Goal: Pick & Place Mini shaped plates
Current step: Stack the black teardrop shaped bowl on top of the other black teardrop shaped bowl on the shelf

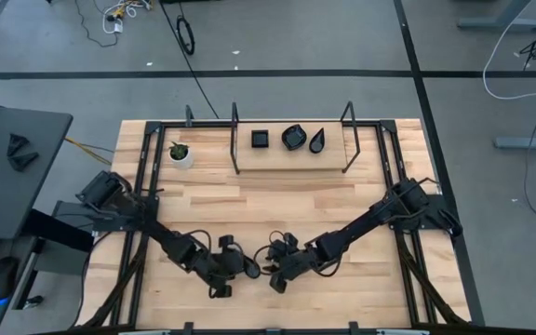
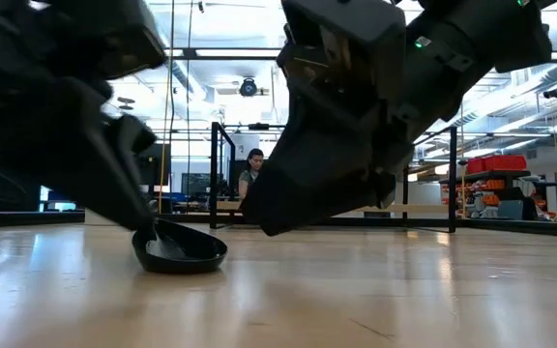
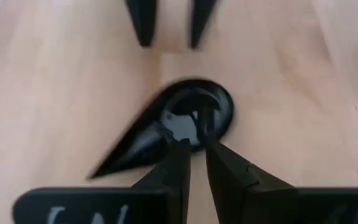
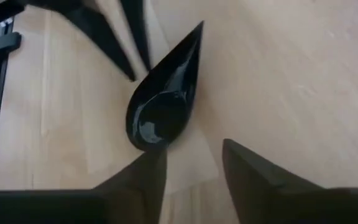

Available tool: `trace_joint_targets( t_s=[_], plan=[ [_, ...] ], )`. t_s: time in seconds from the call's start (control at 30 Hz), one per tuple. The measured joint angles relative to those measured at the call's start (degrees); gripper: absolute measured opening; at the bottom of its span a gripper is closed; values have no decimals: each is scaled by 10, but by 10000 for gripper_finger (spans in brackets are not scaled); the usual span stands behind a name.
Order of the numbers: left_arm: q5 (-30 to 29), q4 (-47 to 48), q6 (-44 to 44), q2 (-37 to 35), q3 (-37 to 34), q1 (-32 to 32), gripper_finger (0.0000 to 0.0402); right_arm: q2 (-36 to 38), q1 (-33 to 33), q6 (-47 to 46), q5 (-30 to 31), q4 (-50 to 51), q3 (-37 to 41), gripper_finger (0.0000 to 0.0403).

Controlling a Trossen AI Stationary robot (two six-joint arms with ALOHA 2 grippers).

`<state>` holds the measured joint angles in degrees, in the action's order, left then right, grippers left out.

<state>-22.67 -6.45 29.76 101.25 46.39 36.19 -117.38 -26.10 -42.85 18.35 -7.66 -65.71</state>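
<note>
High view: both arms meeting low at desk (image 1: 249, 200) near edge; teardrop plate (image 1: 255, 269) lying between left tool (image 1: 232, 271) and right tool (image 1: 274, 274). Open wood stretching toward far rail, where three more plates (image 1: 289, 139) and white plant pot (image 1: 181, 154) are sitting.

Low view: teardrop plate (image 2: 180, 251) tilted on desk, empty.

Left wrist view: left tool (image 3: 194, 140) pinching plate rim.

Right wrist view: right tool (image 4: 194, 155) standing spread, fingers just clear of plate (image 4: 164, 92).

Both arms reaching inward, meeting low at front centre. Left gripper (image 3: 194, 152) jaws nearly closed; right gripper (image 4: 191, 165) jaws parted.
</note>
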Motion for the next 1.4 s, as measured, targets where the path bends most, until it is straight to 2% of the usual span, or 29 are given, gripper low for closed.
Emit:
trace_joint_targets(
  t_s=[0.2,0.3,0.47,0.63,0.83,1.0,1.2,1.4],
  plan=[
    [0,-18,-32,0,0,-36,55,0,0,-2,9,-5,0,205],
    [0,-27,-35,0,0,-50,55,-2,0,-17,47,-9,0,211],
    [29,1,-45,-40,19,-58,55,-14,1,9,51,-62,-1,208],
    [15,131,-19,-105,41,-39,55,-23,3,72,50,-95,0,200],
    [-64,273,52,-158,38,6,55,-55,21,153,23,-132,0,190],
    [-122,292,90,-158,38,38,55,-68,35,192,-1,-162,-1,173],
    [-148,290,111,-154,38,52,55,-71,47,224,-32,-168,0,135],
    [-152,290,119,-154,38,53,55,-71,47,239,-33,-167,0,79]
  ],
)
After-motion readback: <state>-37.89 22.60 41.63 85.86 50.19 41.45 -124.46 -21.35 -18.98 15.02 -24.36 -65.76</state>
